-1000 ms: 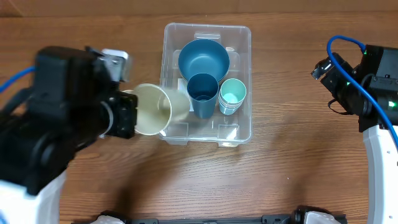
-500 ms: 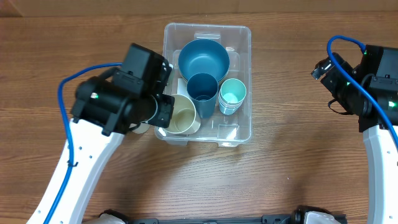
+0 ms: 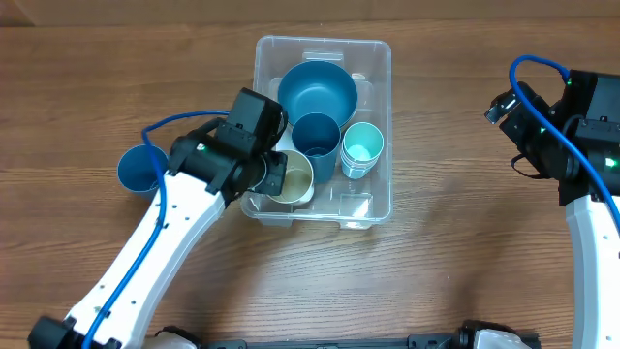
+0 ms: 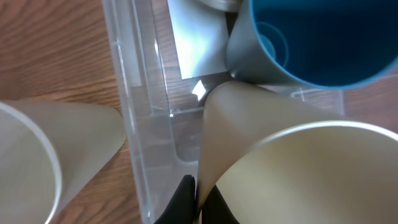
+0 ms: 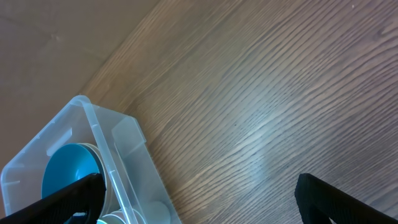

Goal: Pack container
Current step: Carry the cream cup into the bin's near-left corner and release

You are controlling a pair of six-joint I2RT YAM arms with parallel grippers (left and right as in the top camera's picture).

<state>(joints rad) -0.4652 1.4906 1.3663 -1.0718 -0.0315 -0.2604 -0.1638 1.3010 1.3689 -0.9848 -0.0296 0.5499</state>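
A loose blue cup (image 3: pixel 140 167) stands on the wooden table (image 3: pixel 455 242) at 9 o'clock from the container, well apart from it. Just to its right, the left arm (image 3: pixel 165 242) rises from the 7 o'clock corner of the overhead view and reaches to the container's 9 o'clock wall. The left claw (image 4: pixel 199 193) is closed on the wall of a cream cup (image 3: pixel 291 179), one finger inside the rim and one outside. The cup is tilted and sits in the container's 7 o'clock corner.

In the left wrist view, a second cream cup (image 4: pixel 37 155) shows at 9 o'clock, on the wood outside the clear wall.

The container (image 3: pixel 378 204) lies just toward 12 o'clock from the table's middle, long sides running from 12 to 6 o'clock. A white label (image 4: pixel 199 43) shows on its base. A blue bowl (image 3: pixel 317 92) fills its 12 o'clock end. A dark blue cup (image 3: pixel 316 143) stands at the middle, touching the cream cup. At 3 o'clock from it stands a mint cup (image 3: pixel 362 148) that looks like a nested stack.

The right arm (image 3: pixel 567 126) hangs at the table's 3 o'clock edge, well apart from the container. The right claw (image 5: pixel 199 180) has its fingers spread wide with nothing between them, above bare wood.
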